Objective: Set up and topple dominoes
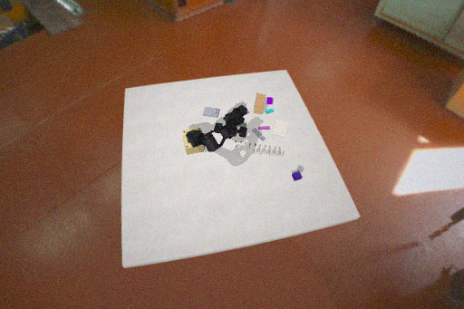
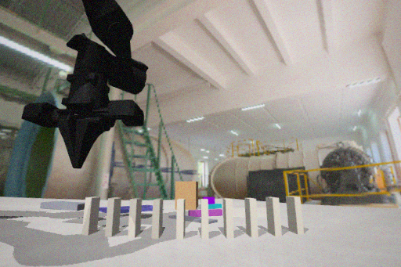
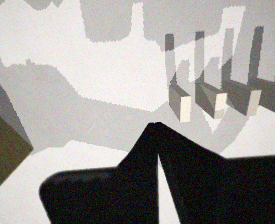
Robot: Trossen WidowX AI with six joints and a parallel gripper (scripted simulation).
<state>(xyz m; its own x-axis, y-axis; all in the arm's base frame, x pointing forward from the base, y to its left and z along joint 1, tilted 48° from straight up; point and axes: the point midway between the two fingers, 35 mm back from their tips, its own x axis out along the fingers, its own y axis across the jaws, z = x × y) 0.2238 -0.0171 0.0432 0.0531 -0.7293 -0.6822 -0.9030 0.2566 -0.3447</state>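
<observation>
Top view: One black arm (image 1: 234, 120), mounted on a yellowish base plate (image 1: 188, 148) (image 3: 5, 150), upon a white tabletop (image 1: 181, 215) (image 2: 352, 232) (image 3: 123, 90). Gripper (image 1: 230, 133) (image 2: 77, 166) (image 3: 154, 128) seen among the dark arm parts; its fingers cannot be made out here. One row of dominoes (image 1: 271, 150) (image 2: 180, 218) (image 3: 185, 109), pale, set beside the arm. Beyond the row: one magenta bar (image 1: 264, 128) (image 2: 205, 213); one tan block (image 1: 259, 103) (image 2: 186, 195), with a purple block (image 1: 269, 101) (image 2: 208, 200) and a cyan piece (image 1: 269, 111) (image 2: 215, 206) near it. One dark violet cube (image 1: 296, 176), placed apart on the other side of the row.

Exterior view: Ten dominoes, all upright and separately spaced. The gripper is held pointing down, above the level of their tops, toward the left-hand end of the row as pictured. Its fingers are brought together to a point, with nothing gripped.

Wrist view: Fingertips closed against each other, empty. The near end of the row is shown at upper right, apart from the tips; the base plate is partly shown at the left edge.
</observation>
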